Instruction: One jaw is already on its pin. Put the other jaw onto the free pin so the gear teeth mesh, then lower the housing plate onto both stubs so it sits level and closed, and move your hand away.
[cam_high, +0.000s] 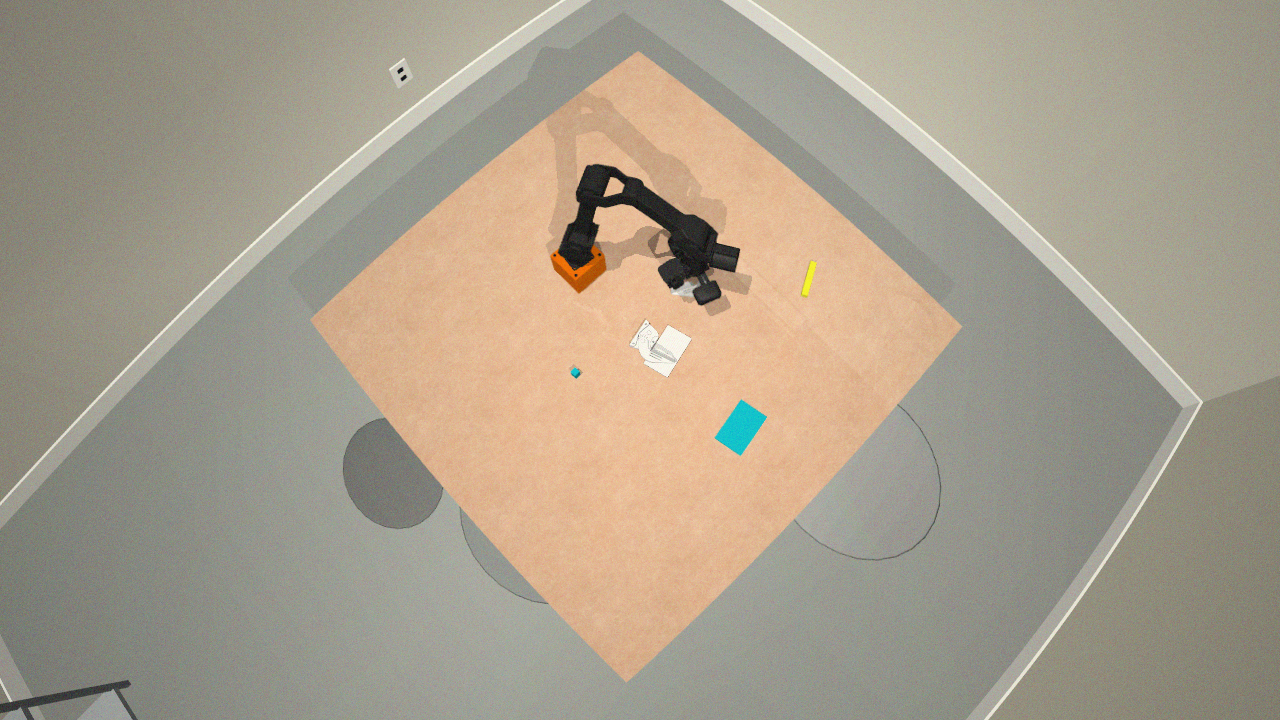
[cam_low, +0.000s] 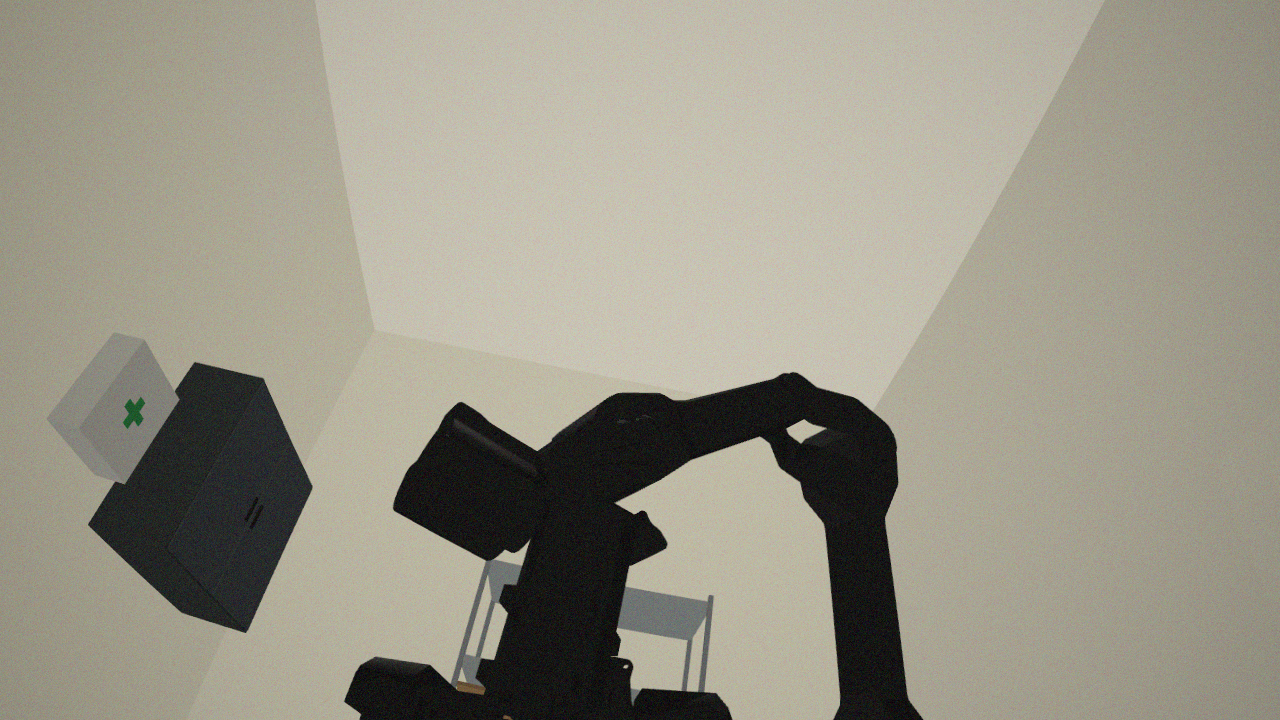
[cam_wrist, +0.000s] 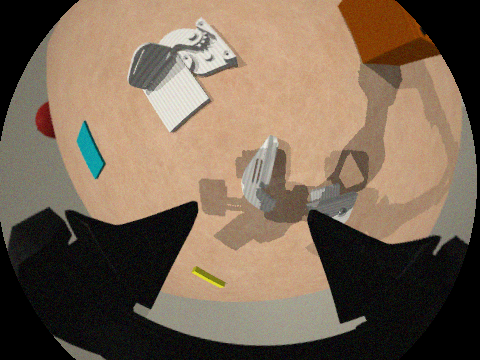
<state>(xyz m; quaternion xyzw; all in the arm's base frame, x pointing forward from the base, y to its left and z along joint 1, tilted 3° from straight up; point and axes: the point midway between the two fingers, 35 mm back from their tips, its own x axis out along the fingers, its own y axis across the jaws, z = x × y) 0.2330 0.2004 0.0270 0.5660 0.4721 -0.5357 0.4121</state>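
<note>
Worktop (cam_high: 554, 501) (cam_wrist: 125, 165): tan, with grey floor seen beyond its edges
Background: a dark cabinet (cam_low: 205, 492), a pale box with a green cross (cam_low: 116, 402) and a grey shelf rack (cam_low: 707, 644) are seen
Gripper (cam_high: 690, 282) (cam_low: 544, 700) (cam_wrist: 254, 212): its jaws are spread wide, and nothing is held
White assembly (cam_high: 646, 336) (cam_wrist: 217, 56): laid on the worktop, with teeth and round raised parts shown on top; whether a pin is free cannot be told
White ribbed slab (cam_high: 673, 342) (cam_wrist: 180, 100): placed beside the assembly, partly overlapped by a dark-shaded piece (cam_wrist: 150, 67)
Loose curved piece (cam_high: 684, 290) (cam_wrist: 260, 172): set apart from the assembly, beyond the fingertips in the wrist view
Grey piece with a round detail (cam_wrist: 335, 202): partly covered by the gripper
Cyan slab (cam_high: 741, 427) (cam_wrist: 91, 150) and yellow bar (cam_high: 809, 278) (cam_wrist: 209, 277): left well apart from each other
Orange base (cam_high: 580, 279) (cam_wrist: 390, 30): the arm is carried on it
</note>
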